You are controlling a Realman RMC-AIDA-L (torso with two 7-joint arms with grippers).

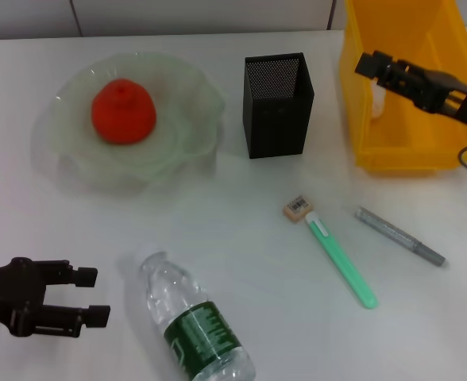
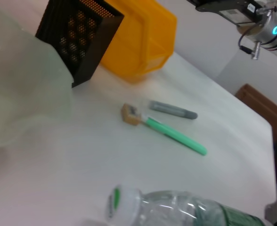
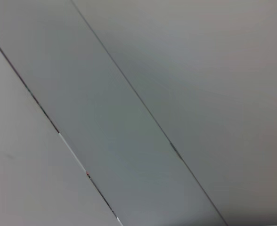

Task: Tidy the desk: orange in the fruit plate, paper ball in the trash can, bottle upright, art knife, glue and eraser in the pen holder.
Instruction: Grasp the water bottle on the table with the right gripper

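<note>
The left gripper [image 1: 89,296], lower left, is open and empty beside the lying bottle [image 1: 195,320]. The right gripper [image 1: 368,63], over the trash can [image 1: 392,143]: cannot tell. The eraser [image 1: 298,209] label is unreadable.

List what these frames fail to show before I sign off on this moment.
- Paper ball: only partly seen in the trash can; the right pincer hides some of it in the head view.
- Bottle: base cut off by the head view's edge.
- Right wrist view: only grey panels.
- Right pincer: open or shut is unclear.
</note>
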